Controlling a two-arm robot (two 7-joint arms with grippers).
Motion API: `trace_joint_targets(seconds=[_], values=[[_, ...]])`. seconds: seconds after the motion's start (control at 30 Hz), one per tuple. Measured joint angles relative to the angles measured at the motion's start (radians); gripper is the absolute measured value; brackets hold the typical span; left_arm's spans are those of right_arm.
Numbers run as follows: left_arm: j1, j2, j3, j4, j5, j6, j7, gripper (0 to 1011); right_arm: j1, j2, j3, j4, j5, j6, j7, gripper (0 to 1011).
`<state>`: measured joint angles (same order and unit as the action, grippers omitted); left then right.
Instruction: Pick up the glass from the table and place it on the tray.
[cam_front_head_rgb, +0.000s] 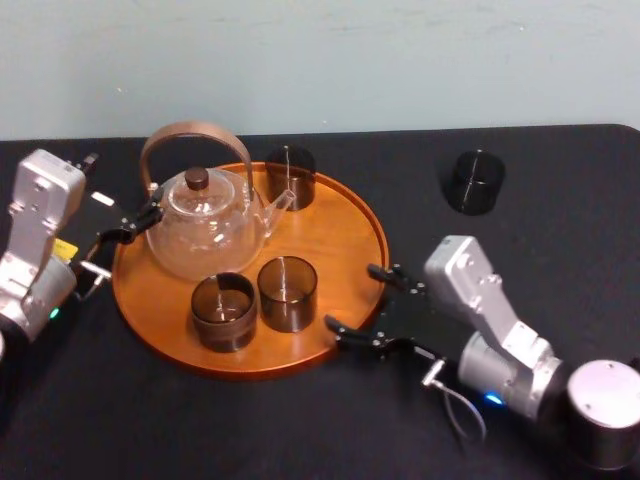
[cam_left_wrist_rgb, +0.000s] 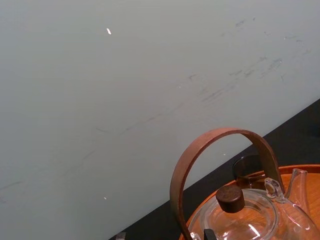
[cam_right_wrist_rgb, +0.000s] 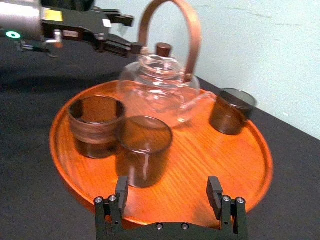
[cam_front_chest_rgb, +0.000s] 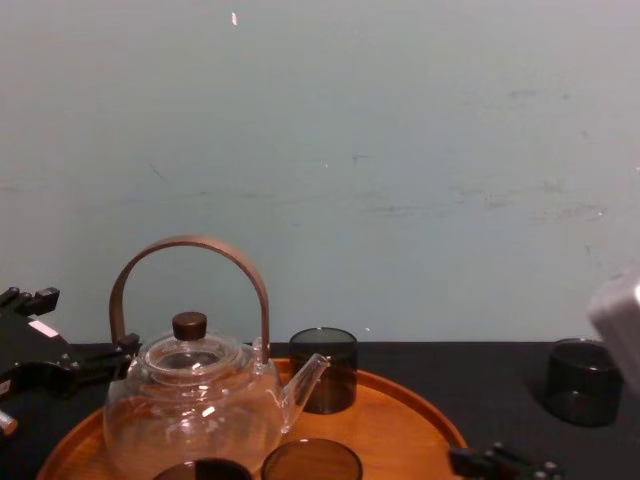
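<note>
Your right pincer (cam_front_head_rgb: 352, 297) hangs open and empty at the tray's (cam_front_head_rgb: 340, 230) near rim; one dark glass (cam_front_head_rgb: 473, 182) stands on the bench (cam_front_head_rgb: 560, 240), well apart from it; swing across, keep the jaws wide, straddle the glass squarely; your left pincer (cam_front_head_rgb: 128, 228), spread, idles beside the teapot (cam_front_head_rgb: 205, 225).

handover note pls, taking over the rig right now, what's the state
Left claw: open, empty, beside the glass teapot at the tray's left edge.
Right claw: open, empty, at the wooden tray's near-right rim.
Done: back glass, front-left glass and front-right glass stand on the tray.
Left: the last dark glass stands on the black table, far right; pick it up and set it on the tray.
</note>
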<state>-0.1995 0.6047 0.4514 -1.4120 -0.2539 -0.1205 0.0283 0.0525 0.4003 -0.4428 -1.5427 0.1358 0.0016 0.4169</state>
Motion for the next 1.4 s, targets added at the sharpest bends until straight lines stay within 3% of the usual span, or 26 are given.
trace_joint_targets(seconds=[0.3, 0.63, 0.97, 1.4], values=[[0.000, 0.000, 0.000, 0.000, 0.000, 0.000, 0.000, 1010, -0.042, 0.025, 0.074, -0.011, 0.015, -0.003, -0.045, 1002], [0.000, 0.000, 0.000, 0.000, 0.000, 0.000, 0.000, 1009, -0.048, 0.025, 0.158, 0.031, 0.017, -0.003, -0.091, 1002], [0.000, 0.000, 0.000, 0.000, 0.000, 0.000, 0.000, 1010, 0.017, 0.006, 0.247, 0.126, 0.032, 0.018, -0.117, 1002], [0.000, 0.000, 0.000, 0.000, 0.000, 0.000, 0.000, 1009, 0.123, -0.032, 0.264, 0.243, 0.042, 0.035, -0.105, 1002]])
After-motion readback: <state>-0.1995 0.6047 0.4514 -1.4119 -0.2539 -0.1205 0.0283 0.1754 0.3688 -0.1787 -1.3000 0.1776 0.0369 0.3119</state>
